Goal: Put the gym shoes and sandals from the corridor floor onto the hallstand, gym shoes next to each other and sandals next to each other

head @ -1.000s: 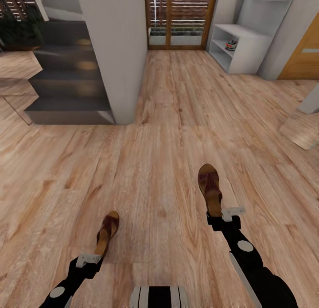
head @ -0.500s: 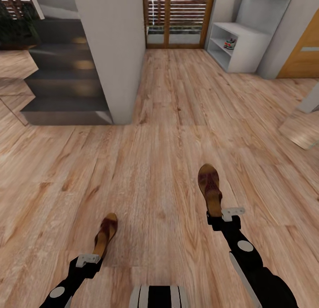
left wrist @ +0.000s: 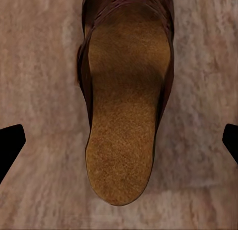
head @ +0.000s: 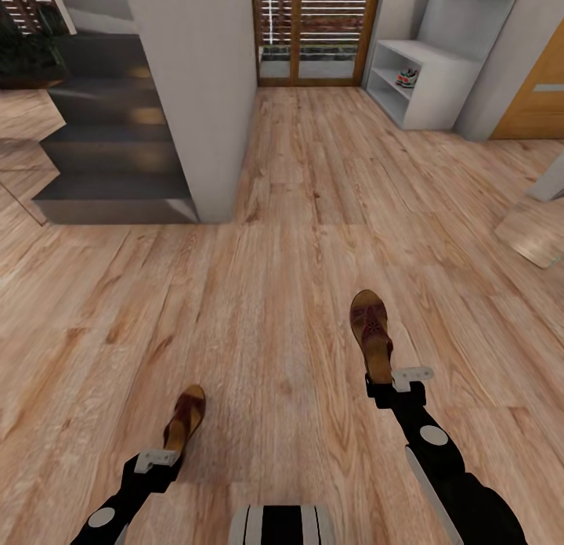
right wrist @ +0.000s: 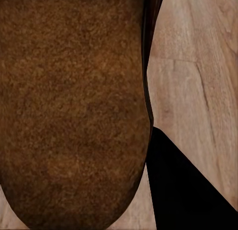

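Both brown sandals are in front of me. One sandal (head: 371,332) sticks forward from my right gripper (head: 389,385), which is shut on its heel; its tan sole (right wrist: 69,106) presses against a black finger (right wrist: 183,190). The other sandal (head: 185,421) lies on the corridor floor (head: 282,240) just ahead of my left gripper (head: 159,456). Its heel (left wrist: 124,121) sits between the wide-open fingertips (left wrist: 10,145) without touching them. The pale grey hallstand (head: 431,75) stands far back right. A small colourful shape, the gym shoes (head: 406,77), rests on its middle shelf.
A grey pillar (head: 196,99) and dark stairs (head: 110,161) stand at the left. A slatted wooden door (head: 313,28) closes the far end. An orange door (head: 540,99) and a light board (head: 540,232) lie on the right. My base (head: 280,525) shows at the bottom.
The camera has shifted slightly with the base. The left sandal now sits lower and closer to my left gripper. The right sandal has kept its place in the right gripper.
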Available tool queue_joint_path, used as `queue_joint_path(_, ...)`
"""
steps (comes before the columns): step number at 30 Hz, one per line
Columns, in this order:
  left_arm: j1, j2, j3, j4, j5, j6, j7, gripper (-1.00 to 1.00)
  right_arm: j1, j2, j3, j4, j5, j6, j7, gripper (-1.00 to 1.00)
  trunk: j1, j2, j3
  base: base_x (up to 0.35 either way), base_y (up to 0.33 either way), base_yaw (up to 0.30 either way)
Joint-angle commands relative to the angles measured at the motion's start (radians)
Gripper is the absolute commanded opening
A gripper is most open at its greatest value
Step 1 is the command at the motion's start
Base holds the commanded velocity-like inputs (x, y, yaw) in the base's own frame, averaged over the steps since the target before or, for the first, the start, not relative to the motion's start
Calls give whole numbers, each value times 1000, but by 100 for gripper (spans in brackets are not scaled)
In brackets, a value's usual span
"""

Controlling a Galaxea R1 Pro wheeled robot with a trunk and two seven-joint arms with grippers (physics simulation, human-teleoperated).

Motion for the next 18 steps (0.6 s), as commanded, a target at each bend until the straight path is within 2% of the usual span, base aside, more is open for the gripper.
queue_joint_path(1, 0, -1, 8, 0, -10, -4, -7, 100, -1, -1, 4, -1, -11, 4, -11, -100, 0, 0, -1, 167, -99, 0)
queue_joint_path(6, 0, -1, 8, 0, -10, -5, -8, 100, -1, -1, 4, -1, -11, 4, -12, -100, 0, 0, -1, 104, -64, 0)
queue_joint_path(18, 1, 0, 8, -2, -8, -8, -18, 100, -1, -1, 4, -4, -11, 4, -12, -100, 0, 0, -1, 8, -5, 0)
